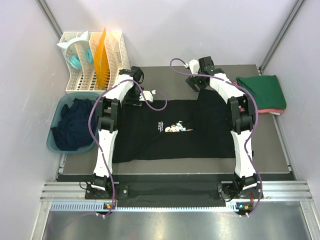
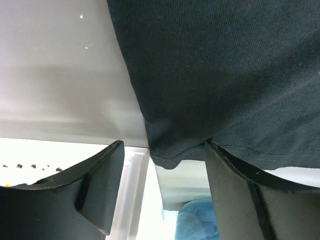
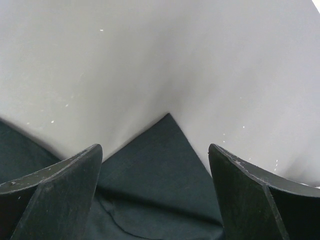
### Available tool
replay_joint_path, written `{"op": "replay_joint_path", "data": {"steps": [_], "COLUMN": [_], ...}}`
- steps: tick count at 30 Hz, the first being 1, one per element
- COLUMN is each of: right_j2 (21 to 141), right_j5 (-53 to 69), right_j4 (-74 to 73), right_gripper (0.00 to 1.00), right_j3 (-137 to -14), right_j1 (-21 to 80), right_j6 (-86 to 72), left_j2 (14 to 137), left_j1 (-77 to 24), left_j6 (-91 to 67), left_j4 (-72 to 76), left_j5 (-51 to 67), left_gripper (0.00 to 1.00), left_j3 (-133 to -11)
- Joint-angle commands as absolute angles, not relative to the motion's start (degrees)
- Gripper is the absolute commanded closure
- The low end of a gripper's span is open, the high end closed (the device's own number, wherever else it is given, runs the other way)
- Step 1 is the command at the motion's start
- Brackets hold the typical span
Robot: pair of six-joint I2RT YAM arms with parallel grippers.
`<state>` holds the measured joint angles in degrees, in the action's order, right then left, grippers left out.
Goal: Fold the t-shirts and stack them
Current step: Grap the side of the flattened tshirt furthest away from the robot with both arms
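A black t-shirt (image 1: 175, 145) lies flat on the grey table (image 1: 270, 145), its soft knit cloth smooth, with a small white-and-coloured print (image 1: 176, 128) at its middle. At the shirt's far left corner the left gripper (image 2: 164, 147) holds its fingers spread either side of the stitched edge. At the far right corner the right gripper (image 3: 155, 147) is spread too. A teal plastic tub (image 1: 54, 142) sits left of the shirt and a folded green shirt (image 1: 262, 90) lies to its right.

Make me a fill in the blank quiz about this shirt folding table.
The shirt spread on the table is ___. The folded stack at the right has a ___ shirt on top. The tub of crumpled shirts stands at the robot's ___. The left hand and right hand are both ___.
Answers: black, green, left, open.
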<state>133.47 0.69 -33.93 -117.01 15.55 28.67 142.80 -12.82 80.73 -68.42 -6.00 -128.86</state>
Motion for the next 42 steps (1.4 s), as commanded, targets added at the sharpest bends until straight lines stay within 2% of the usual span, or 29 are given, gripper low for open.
{"op": "replay_joint_path", "data": {"steps": [1,15,27,42], "right_j2": [133.5,138.33,141.15,145.02], "right_j5": [0.26,4.38,10.98,15.47], "right_j4": [-31.73,-33.48,-36.3,-38.14], "right_gripper": [0.13,0.23,0.15,0.22], "right_j3": [-119.7,-121.55,-123.75,-126.04], "right_j1": [13.89,11.51,10.29,7.03], "right_j6": [27.25,26.28,23.56,21.8], "left_j2": [144.93,140.89,136.85,132.54], "left_j1": [-12.83,-14.06,-15.73,-16.17], "left_j6": [80.77,79.37,77.35,77.17], "left_j4": [-69.52,-68.64,-69.26,-70.05], "left_j5": [-4.04,-3.95,-4.92,-8.08], "left_gripper": [0.32,0.35,0.35,0.36], "left_j3": [-127.88,-125.33,-123.05,-122.34]}}
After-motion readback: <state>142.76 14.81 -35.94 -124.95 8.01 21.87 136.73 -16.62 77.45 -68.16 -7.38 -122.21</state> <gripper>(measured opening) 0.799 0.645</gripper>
